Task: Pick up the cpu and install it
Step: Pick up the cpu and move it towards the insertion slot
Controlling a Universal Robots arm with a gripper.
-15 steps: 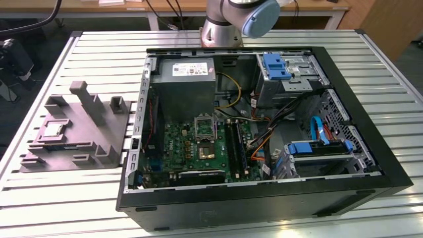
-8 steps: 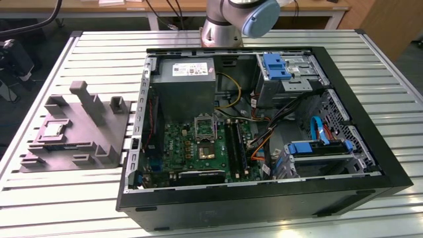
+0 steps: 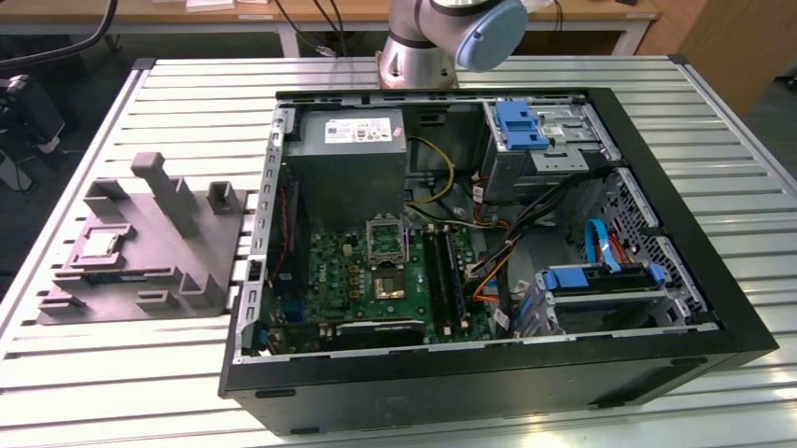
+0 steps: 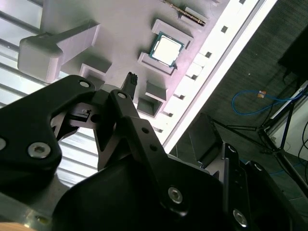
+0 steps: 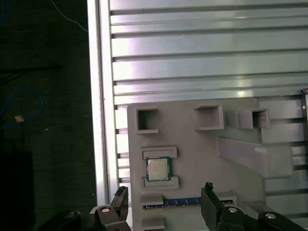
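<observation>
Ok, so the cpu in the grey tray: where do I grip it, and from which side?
Come straight down from above and pinch the cpu by its two edges not flanked by the raised lips of the tray. It lies flat, top up, in a shallow nest, so only its thin edges offer a hold. The open gripper probably spans it.

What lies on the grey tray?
The cpu sits flat in a pocket of the grey tray; a thin board lies in a slot nearby. The cpu's underside is hidden.
</observation>
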